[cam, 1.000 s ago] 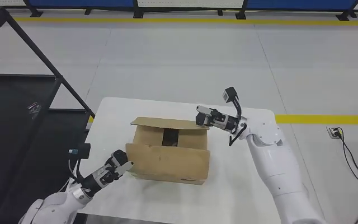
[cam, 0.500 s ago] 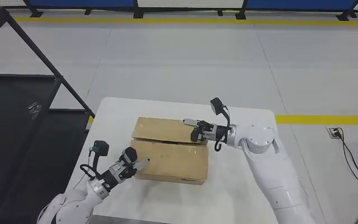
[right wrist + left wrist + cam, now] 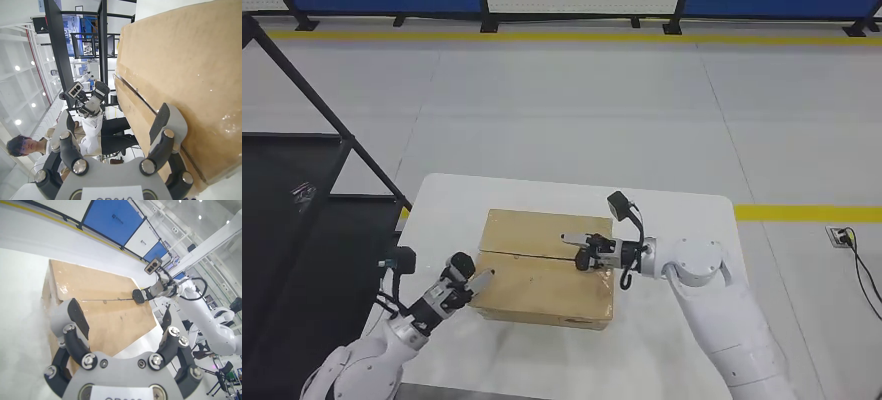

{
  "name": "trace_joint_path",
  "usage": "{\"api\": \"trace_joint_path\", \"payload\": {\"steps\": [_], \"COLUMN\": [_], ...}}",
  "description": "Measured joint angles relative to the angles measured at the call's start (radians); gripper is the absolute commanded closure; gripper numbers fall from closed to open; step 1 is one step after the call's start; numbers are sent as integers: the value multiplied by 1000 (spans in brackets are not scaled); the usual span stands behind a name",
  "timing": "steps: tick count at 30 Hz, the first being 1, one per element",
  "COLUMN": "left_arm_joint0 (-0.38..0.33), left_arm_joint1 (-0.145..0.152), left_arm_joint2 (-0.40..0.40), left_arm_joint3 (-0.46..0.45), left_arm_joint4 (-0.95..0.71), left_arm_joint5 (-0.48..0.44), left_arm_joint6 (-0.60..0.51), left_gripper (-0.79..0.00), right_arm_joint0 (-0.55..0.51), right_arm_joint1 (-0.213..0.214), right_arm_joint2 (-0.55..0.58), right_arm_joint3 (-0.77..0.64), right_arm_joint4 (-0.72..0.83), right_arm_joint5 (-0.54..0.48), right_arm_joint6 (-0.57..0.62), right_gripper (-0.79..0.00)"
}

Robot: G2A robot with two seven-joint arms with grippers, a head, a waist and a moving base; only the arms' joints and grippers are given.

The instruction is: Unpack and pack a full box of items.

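The right gripper point(image 3: 577, 250) point(image 3: 113, 117) stands with its jaws apart. One finger point(image 3: 166, 121) lies flat on top of the box point(image 3: 542, 275) point(image 3: 170, 56), right at the seam point(image 3: 132, 91) where the two top flaps meet, toward the box's right end. The other finger is up in the air, clear of the cardboard. Its forearm runs about level in from the box's right side, with the elbow bent beyond the box's right edge.

The left gripper point(image 3: 474, 283) point(image 3: 121, 311) is also spread wide, at the box's left near corner. One finger point(image 3: 77, 313) is over the top edge there, but I cannot tell whether it touches. Its arm comes up from the near left of the box.

Both flaps lie flat and shut. A few small dark marks point(image 3: 122, 317) sit on the near flap beside the seam point(image 3: 105, 299), too small to read. A white label point(image 3: 122, 393) on the left gripper's mount is cut off.

The box stands in the middle of the white table point(image 3: 672, 320).
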Motion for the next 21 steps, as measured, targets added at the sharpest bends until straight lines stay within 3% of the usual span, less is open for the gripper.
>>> {"api": "trace_joint_path", "payload": {"steps": [3,9,19,21], "left_arm_joint0": [49,156,154,143], "left_arm_joint1": [4,9,9,7], "left_arm_joint2": [-100,-295,-283,-253], "left_arm_joint3": [25,73,73,88], "left_arm_joint4": [-104,-266,-266,-292], "left_arm_joint5": [-26,-46,-43,9], "left_arm_joint6": [39,46,41,0], "left_gripper": [-785,-785,-785,-785], "right_arm_joint0": [-16,-16,-16,-16], "right_arm_joint1": [4,4,4,4], "right_arm_joint2": [4,4,4,4], "right_arm_joint3": [-15,-15,-15,-15], "right_arm_joint4": [14,14,14,14], "right_arm_joint5": [-49,-49,-49,-49], "right_arm_joint6": [3,3,3,3], "right_gripper": [-785,-785,-785,-785]}}
